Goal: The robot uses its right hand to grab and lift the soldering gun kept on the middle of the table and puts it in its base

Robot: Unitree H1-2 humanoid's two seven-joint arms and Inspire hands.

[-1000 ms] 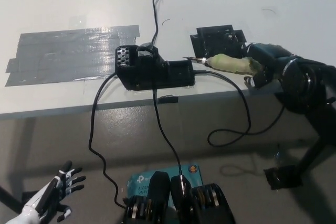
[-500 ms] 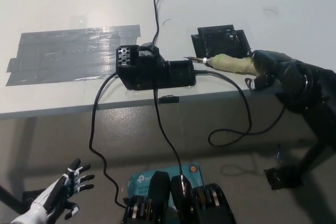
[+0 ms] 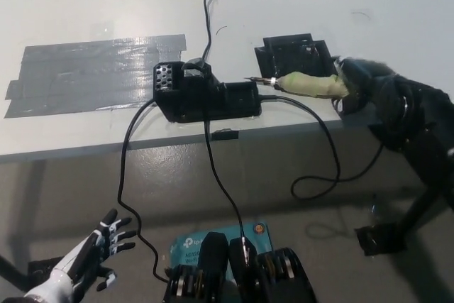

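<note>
Soldering gun [image 3: 306, 84] gripped in right robot hand [image 3: 362, 83]; tip just beside base [image 3: 206, 94].

The black right hand [image 3: 362, 83] reached in from the right side, its fingers closed around the handle of the soldering gun [image 3: 305, 84]. The white left hand [image 3: 89, 260] rested low at the lower left, its fingers spread apart and holding nothing.

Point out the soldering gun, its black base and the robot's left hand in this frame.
soldering gun [image 3: 308, 84]: head view, on its pale handle.
base [image 3: 206, 96]: head view, on the black body's top.
left hand [image 3: 89, 262]: head view, on the white palm, lower left.
</note>
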